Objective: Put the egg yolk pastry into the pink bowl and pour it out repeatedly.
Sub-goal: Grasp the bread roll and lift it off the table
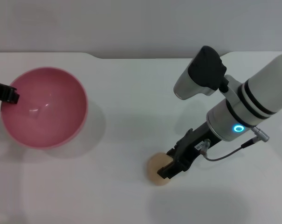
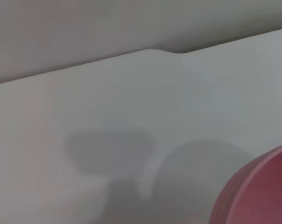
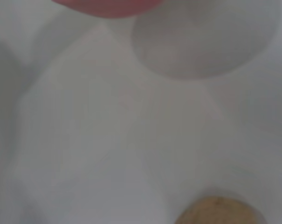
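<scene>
Item: our right gripper [image 1: 171, 167], fingers at the small tan egg-shaped pastry [image 1: 158, 169]; whether clamped, we cannot tell. Left gripper [image 1: 9, 94] grips the glossy pink plastic bowl [image 1: 50, 112] rim. Risk: a shallow pinch could squirt the pastry away.

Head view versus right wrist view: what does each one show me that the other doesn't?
Only the head view shows the right gripper down at the egg yolk pastry, the left gripper at the rim of the pink bowl, and the bowl's inside, with no pastry in it. Only the right wrist view gives a close look at the pastry's tan top. Both show the pastry resting on the white table, apart from the bowl, of which the wrist view catches just a pink edge.
</scene>
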{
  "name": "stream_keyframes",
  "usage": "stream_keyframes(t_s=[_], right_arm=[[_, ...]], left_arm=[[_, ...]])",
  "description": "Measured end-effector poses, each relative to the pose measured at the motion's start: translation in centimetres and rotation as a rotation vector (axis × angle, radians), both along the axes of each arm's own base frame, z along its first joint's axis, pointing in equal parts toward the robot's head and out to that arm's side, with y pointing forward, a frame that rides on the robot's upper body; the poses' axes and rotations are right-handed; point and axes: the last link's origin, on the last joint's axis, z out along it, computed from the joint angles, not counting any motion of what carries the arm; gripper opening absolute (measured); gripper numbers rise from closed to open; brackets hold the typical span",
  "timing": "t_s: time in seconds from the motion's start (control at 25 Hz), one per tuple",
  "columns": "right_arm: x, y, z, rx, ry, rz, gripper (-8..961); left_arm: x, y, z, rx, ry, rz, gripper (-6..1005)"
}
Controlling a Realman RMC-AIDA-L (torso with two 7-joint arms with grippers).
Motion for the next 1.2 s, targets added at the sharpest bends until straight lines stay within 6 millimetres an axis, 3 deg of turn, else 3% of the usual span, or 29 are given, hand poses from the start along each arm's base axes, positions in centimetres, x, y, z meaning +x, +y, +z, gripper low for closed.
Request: stream_keyframes(t_s=[0.52, 0.76, 1.04, 1.2], right_arm=[[1.1, 0.3, -0.5, 0.027, -0.004, -0.027, 568], [1.9, -0.2, -0.2, 0.019, 0.005, -0.06, 455], [2.8, -0.2, 2.0, 0.048, 0.095, -0.104, 398], [3.5, -0.2, 4.2, 0.072, 0.168, -0.13, 366]], left_arm=[[0.8, 0.3, -0.8, -0.025, 0.014, -0.029, -1], [1.2, 0.4, -1.1, -0.034, 0.018, -0.043, -2], [1.9, 0.8, -2.3, -0.077, 0.035, -0.057, -2], [2.3, 1.0, -3.5, -0.122, 0.039, -0.061, -2]])
